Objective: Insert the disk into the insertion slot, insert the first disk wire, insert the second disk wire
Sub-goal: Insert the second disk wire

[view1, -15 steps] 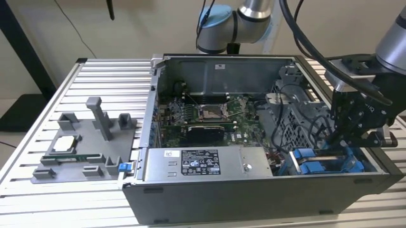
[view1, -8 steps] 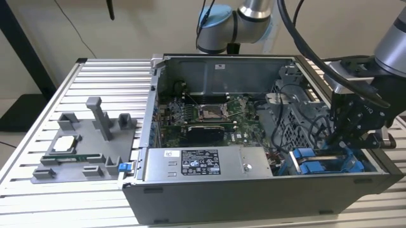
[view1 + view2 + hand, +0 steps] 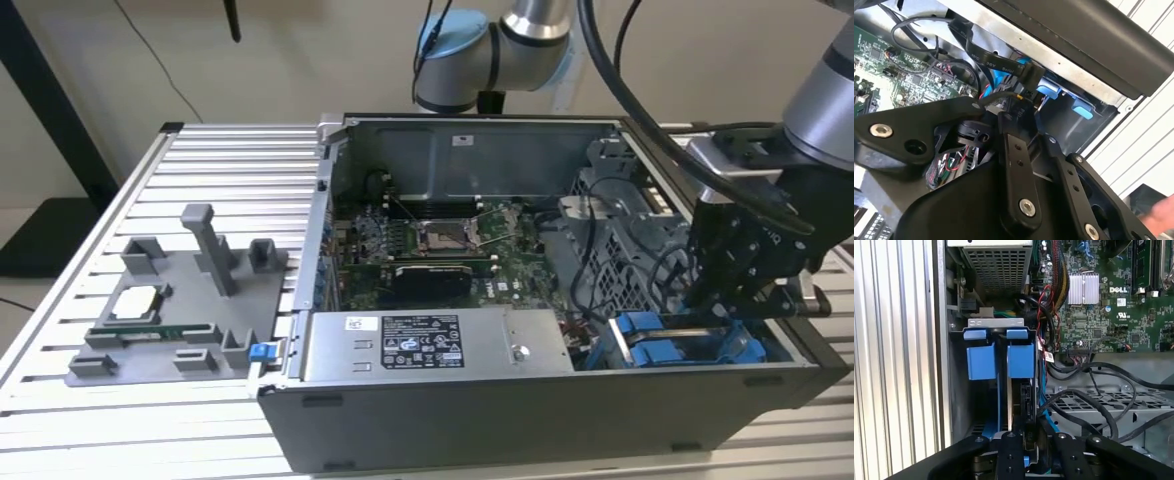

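Note:
The disk (image 3: 1012,400) stands on edge in the insertion slot (image 3: 999,323), a grey metal bay at the case's front corner on the exterior view's right. Blue carrier tabs (image 3: 1020,360) frame it, and they also show as blue pieces (image 3: 667,345) in the exterior view. My gripper (image 3: 721,305) hangs right over this bay. In both wrist views its black fingers (image 3: 1010,450) close on a black wire connector (image 3: 1023,102) at the disk's near end. A flat black cable (image 3: 986,60) runs from that spot towards the board.
A grey power-supply box (image 3: 427,345) with a white sticker sits beside the bay. The motherboard with its square socket (image 3: 441,237) lies deeper in the open case. Loose black cables (image 3: 1094,390) cross a perforated metal cage. A grey parts fixture (image 3: 174,310) stands at the exterior view's left.

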{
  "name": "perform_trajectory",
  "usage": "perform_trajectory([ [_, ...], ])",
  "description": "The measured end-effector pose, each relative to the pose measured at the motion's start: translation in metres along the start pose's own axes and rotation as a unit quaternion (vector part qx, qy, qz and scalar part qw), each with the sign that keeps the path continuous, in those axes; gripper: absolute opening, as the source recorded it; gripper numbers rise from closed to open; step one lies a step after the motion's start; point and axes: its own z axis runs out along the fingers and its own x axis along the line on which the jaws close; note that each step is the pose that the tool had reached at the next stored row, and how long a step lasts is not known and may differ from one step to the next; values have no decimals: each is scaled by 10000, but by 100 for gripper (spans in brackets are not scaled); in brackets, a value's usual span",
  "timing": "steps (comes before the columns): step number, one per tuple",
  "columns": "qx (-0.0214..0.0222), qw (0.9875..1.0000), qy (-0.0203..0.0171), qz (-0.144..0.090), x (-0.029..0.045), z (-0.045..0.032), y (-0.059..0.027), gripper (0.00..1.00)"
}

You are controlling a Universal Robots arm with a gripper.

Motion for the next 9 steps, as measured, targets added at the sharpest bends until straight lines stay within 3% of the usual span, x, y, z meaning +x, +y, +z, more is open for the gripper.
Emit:
perform_trajectory([
  [9, 0, 10000, 1, 0, -1, -31, 0, 0],
])
